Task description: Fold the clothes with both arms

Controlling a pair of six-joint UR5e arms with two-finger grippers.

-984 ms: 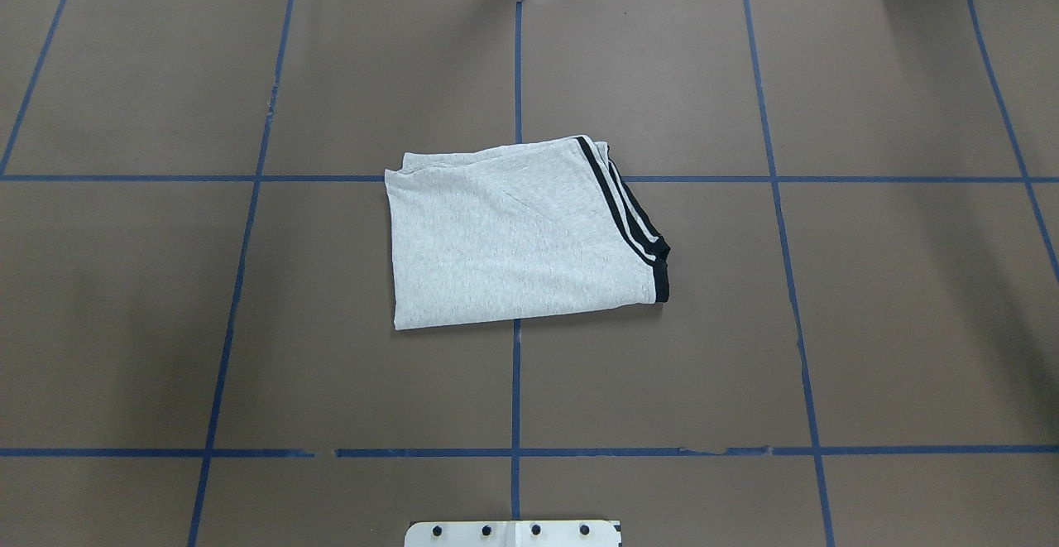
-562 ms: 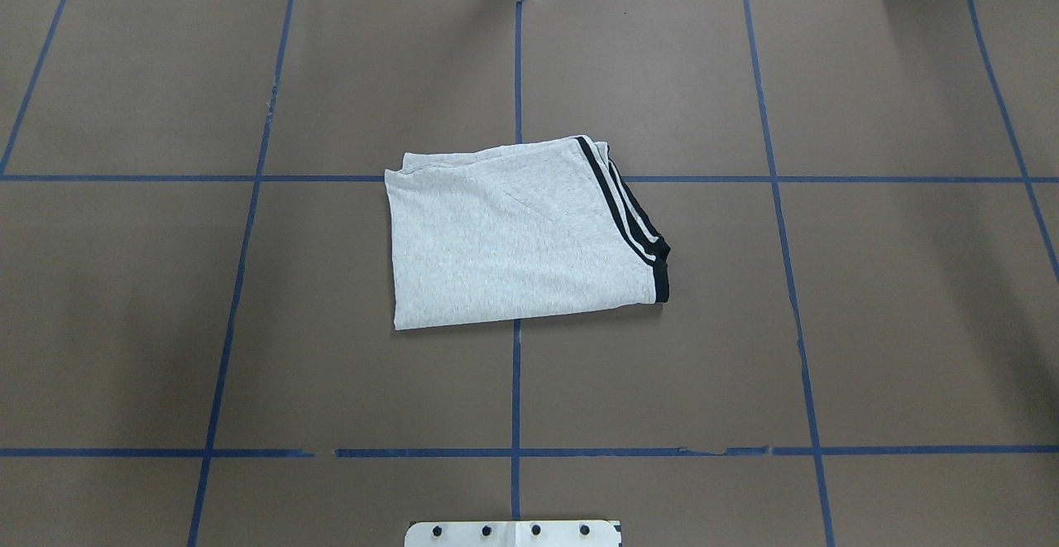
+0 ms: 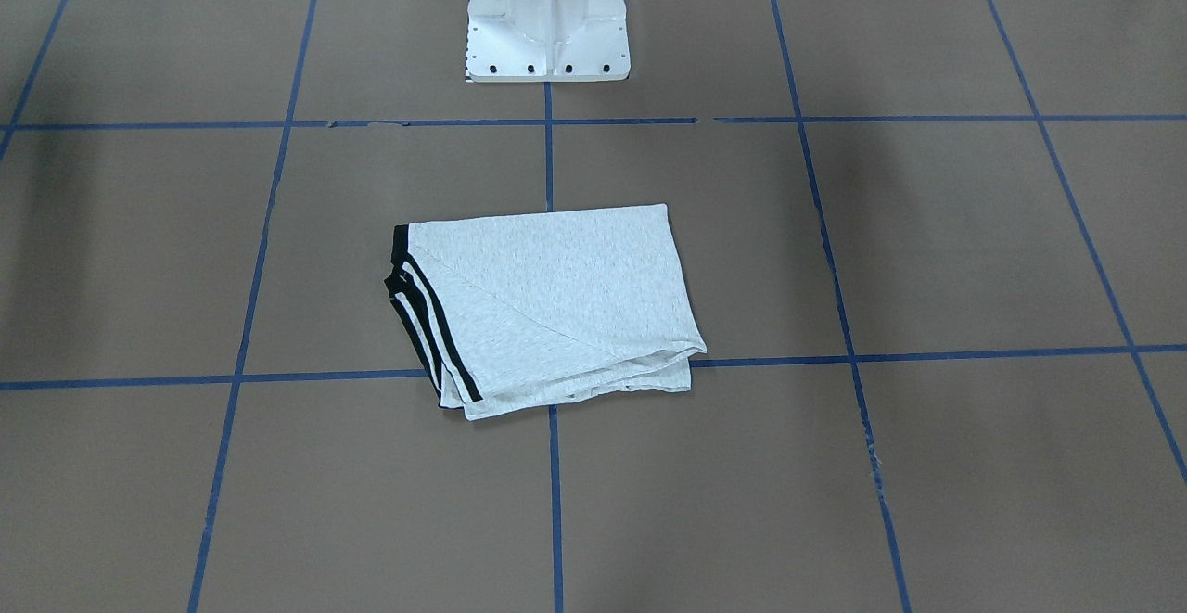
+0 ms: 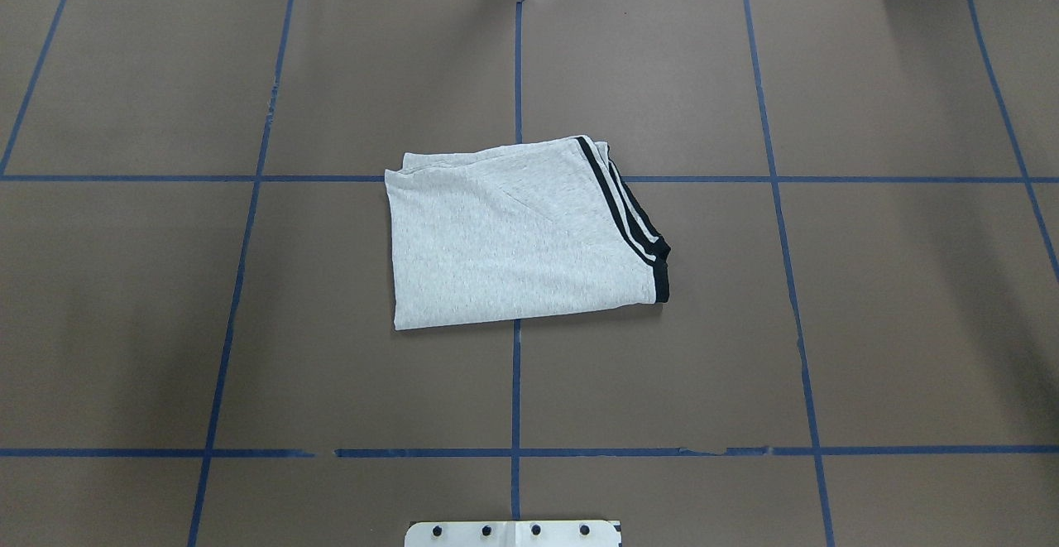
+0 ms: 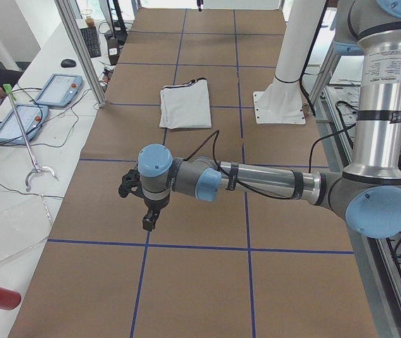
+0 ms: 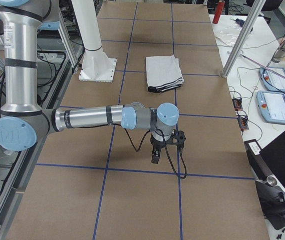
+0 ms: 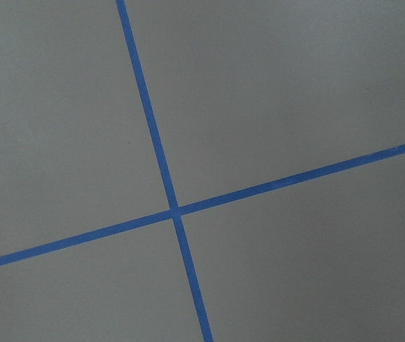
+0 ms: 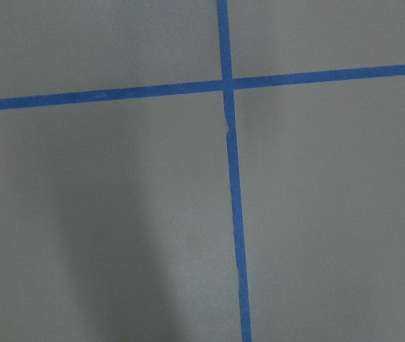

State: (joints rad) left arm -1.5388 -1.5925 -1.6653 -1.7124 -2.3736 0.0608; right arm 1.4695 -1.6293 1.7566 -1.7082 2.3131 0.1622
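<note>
The grey T-shirt (image 4: 513,241) lies folded into a rectangle at the table's middle, black stripes along its right edge. It also shows in the front-facing view (image 3: 556,302), the exterior left view (image 5: 186,105) and the exterior right view (image 6: 164,72). Its print is hidden. My left gripper (image 5: 148,220) hangs over bare table far from the shirt, seen only in the exterior left view. My right gripper (image 6: 155,158) hangs likewise, seen in the exterior right view and barely at the top edge of the exterior left view. I cannot tell whether either is open or shut. Both wrist views show only brown table and blue tape.
The white pedestal (image 3: 547,19) stands at the robot's side of the table. Blue tape lines (image 4: 515,390) grid the brown surface. Teach pendants (image 5: 56,90) and cables lie on a white side bench. A red bottle (image 6: 219,10) stands at the far end.
</note>
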